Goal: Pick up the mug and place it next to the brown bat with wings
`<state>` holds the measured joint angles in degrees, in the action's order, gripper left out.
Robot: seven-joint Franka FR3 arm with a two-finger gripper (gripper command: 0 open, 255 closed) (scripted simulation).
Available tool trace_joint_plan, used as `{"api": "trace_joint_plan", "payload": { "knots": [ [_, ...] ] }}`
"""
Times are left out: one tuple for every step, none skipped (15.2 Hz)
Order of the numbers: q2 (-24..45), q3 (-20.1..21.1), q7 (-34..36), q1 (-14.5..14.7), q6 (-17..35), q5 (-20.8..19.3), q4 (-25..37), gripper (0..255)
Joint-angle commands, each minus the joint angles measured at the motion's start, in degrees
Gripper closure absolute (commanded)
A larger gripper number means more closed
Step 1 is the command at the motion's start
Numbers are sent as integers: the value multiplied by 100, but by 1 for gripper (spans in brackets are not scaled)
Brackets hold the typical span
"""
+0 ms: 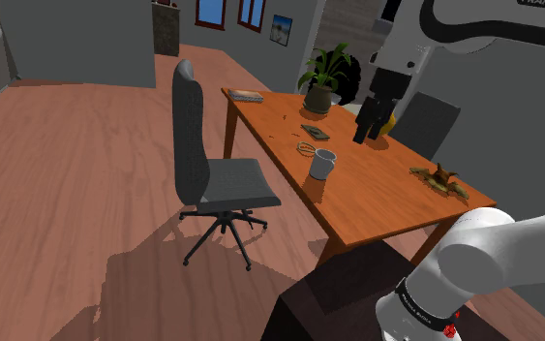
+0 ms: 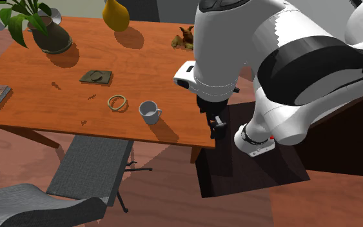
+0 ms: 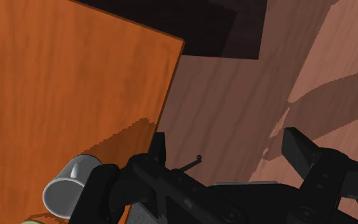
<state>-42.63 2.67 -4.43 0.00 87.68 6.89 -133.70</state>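
Grey mug [image 1: 322,164] on orange wooden table [image 1: 377,199], near the long edge facing the grey office chair [image 1: 207,165]. Yellow ring [image 1: 306,149] just beside it. Brown winged bat figure [image 1: 441,177] near the opposite edge's corner by the dark box stand [image 1: 304,312]. Potted green plant [image 1: 320,85] and flat book [image 1: 246,95] at the far end, book on the chair-side corner.

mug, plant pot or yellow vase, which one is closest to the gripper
The grey mug, near the table edge beside the gripper. The plant pot and yellow vase stand toward the opposite edge.

Counted: table [image 1: 377,189] 1; chair [image 1: 207,165] 2; mug [image 1: 322,164] 1; bat figure [image 1: 441,178] 1; potted plant [image 1: 320,82] 1; book [image 1: 246,95] 1; ring [image 2: 117,102] 1; yellow vase [image 2: 115,14] 1 (pear-shaped).
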Motion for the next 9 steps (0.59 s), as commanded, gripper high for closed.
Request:
{"api": "trace_joint_plan", "payload": {
  "knots": [
    [0, 0, 0, 0, 0, 0, 0, 0],
    [71, -76, -112, -33, 155, -62, -69, 0],
    [150, -153, -223, -67, 312, -121, -131, 0],
    [236, -229, -334, -101, 470, -178, -186, 0],
    [331, -307, -442, -134, 629, -232, -233, 0],
    [433, -384, -549, -166, 789, -284, -272, 0],
    [543, -462, -656, -197, 949, -333, -304, 0],
    [660, -538, -762, -229, 1109, -378, -328, 0],
    [784, -615, -867, -258, 1269, -419, -343, 0]
  ]
}}
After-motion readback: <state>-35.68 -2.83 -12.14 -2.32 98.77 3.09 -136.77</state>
